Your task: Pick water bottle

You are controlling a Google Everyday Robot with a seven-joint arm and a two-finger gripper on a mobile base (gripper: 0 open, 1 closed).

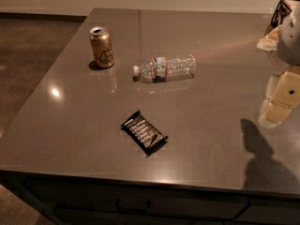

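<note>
The water bottle (pixel 165 68) lies on its side on the grey countertop (pixel 211 139), a little back of the middle. It is clear and ribbed, with its white cap pointing left and a narrow coloured label band near the neck. My gripper (pixel 280 101), cream-coloured, hangs at the right edge of the view above the countertop. It is well to the right of the bottle, a little nearer the front, and apart from it. It holds nothing that I can see.
A gold drink can (pixel 101 47) stands upright left of the bottle. A black snack packet (pixel 144 132) lies flat nearer the front edge. A dark basket with something pale (pixel 276 29) sits at the back right corner. The floor drops away on the left.
</note>
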